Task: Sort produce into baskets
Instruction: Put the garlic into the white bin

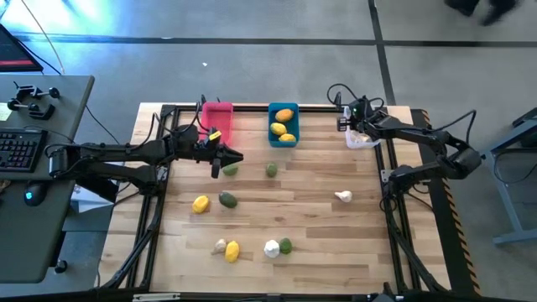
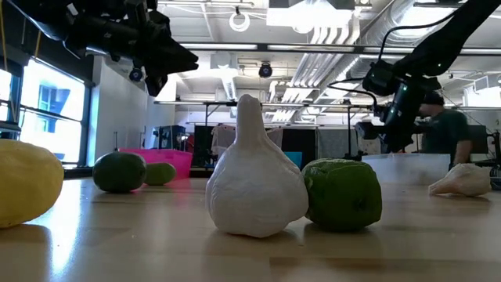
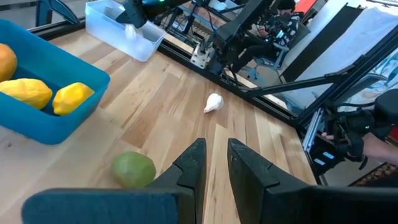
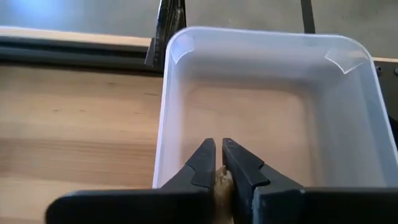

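My right gripper (image 4: 219, 155) hangs over the pale basket (image 4: 261, 93) at the table's far right, shut on a pale tan bit of produce. My left gripper (image 3: 214, 163) hovers near the pink basket (image 1: 218, 117), open by a narrow gap with nothing in it, above a green piece (image 1: 229, 169). The blue basket (image 1: 283, 124) holds yellow-orange produce. Loose on the wood lie a green piece (image 1: 271, 169), a yellow one (image 1: 200, 204), a dark green one (image 1: 227, 199) and a white garlic (image 1: 343, 196). Several more (image 1: 252, 248) sit near the front edge. My right gripper pinches a pale tan piece (image 4: 222, 182) between its two fingers. Only a sliver of it shows in the gap, so which part is held cannot be told. The fingers slant down from above, over the inside of the pale basket.
A black frame (image 1: 252, 107) runs around the wooden table top. The three baskets stand in a row along the far edge. In the low view a garlic (image 2: 254, 180) and a green piece (image 2: 342, 192) sit close to the front edge.
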You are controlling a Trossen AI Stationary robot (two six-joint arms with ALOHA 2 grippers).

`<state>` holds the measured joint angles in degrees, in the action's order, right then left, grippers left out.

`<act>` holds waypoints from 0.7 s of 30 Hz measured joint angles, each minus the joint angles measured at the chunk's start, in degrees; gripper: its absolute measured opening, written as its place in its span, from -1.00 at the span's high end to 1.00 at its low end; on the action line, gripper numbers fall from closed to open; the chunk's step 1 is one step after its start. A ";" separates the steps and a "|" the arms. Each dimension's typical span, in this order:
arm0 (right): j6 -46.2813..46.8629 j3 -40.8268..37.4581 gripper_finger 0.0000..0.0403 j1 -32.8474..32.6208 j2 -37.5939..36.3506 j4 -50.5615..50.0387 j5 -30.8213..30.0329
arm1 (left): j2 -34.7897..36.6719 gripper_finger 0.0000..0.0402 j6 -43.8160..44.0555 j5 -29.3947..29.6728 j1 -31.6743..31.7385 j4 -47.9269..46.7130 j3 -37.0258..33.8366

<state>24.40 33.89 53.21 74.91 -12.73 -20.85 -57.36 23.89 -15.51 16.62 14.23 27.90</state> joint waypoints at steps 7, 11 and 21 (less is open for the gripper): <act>-0.54 0.10 0.64 -0.82 -0.01 -2.45 0.52 | 0.04 0.75 -0.01 -0.69 0.00 0.03 0.00; 0.46 1.66 0.45 -1.37 -0.91 -5.15 0.49 | 0.04 0.75 0.02 -1.18 0.00 -0.01 0.00; -5.33 7.86 0.48 -3.60 -3.52 -9.25 9.00 | 0.04 0.75 -3.00 -1.75 0.00 -1.01 0.02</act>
<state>19.07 41.75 49.61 71.40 -21.98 -11.85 -57.32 20.89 -17.26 16.62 13.21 27.92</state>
